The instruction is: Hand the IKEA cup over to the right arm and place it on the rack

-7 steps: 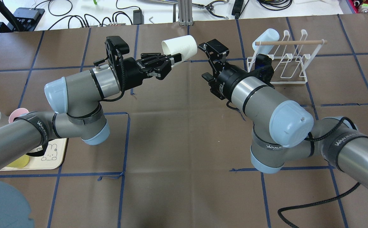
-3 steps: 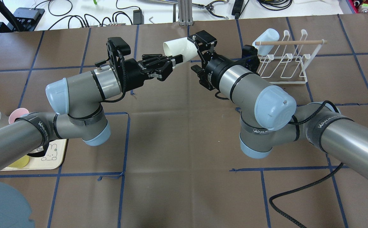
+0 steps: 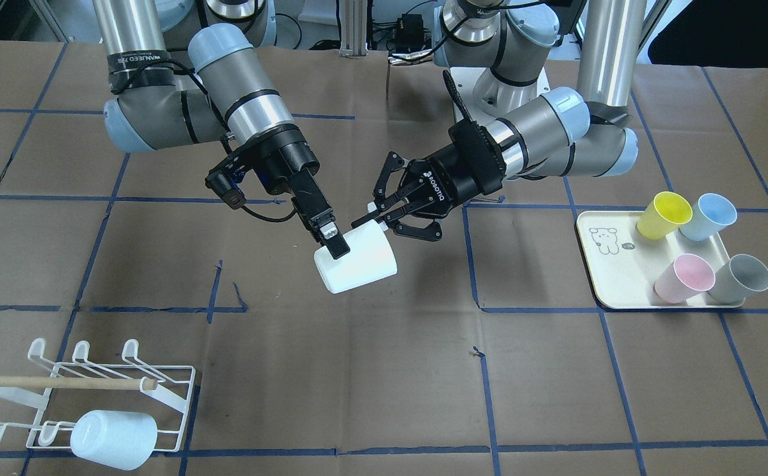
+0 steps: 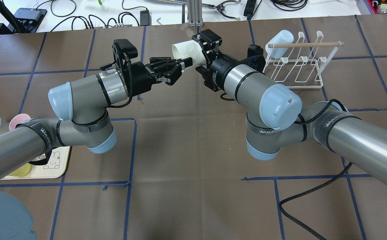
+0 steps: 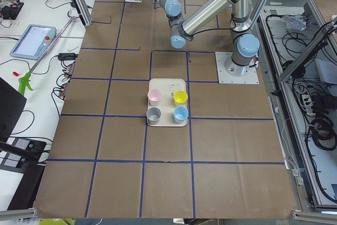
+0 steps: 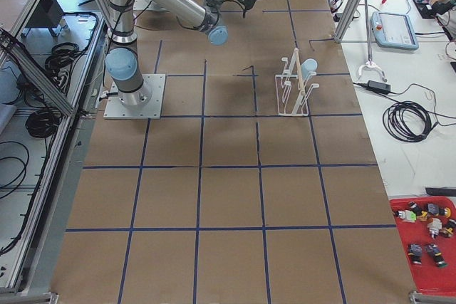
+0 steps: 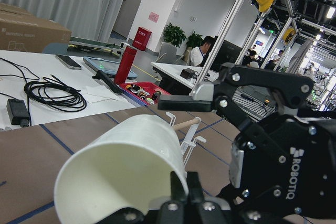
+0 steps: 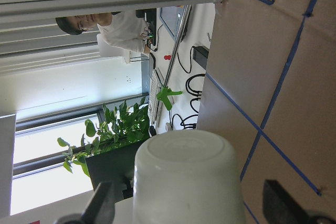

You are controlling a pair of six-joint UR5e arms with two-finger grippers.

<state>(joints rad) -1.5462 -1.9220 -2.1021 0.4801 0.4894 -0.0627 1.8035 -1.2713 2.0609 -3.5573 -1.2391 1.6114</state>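
Observation:
The white IKEA cup (image 4: 186,50) lies on its side in the air above the table, its mouth toward the left arm. My left gripper (image 4: 187,62), marked ROBOTIQ, is shut on the cup's rim; the pinch shows in the left wrist view (image 7: 181,195). My right gripper (image 4: 202,54) is open, one finger on each side of the cup's closed end. The right wrist view shows the cup's bottom (image 8: 186,177) between the spread fingers (image 8: 105,200) with a gap on both sides. In the front view the cup (image 3: 357,266) hangs between both grippers. The white wire rack (image 4: 305,44) stands at the far right.
A pale cup (image 4: 279,42) hangs on the rack's far-left prong, seen also in the front view (image 3: 113,439). The cream bear tray (image 3: 612,264) holds yellow (image 3: 665,215), blue (image 3: 708,215), pink (image 3: 685,277) and grey (image 3: 741,277) cups. A black cable (image 4: 313,196) trails under the right arm.
My right arm has moved left toward the cup; its open fingers went from beside the cup's closed end to straddling it. The left arm and cup have barely moved.

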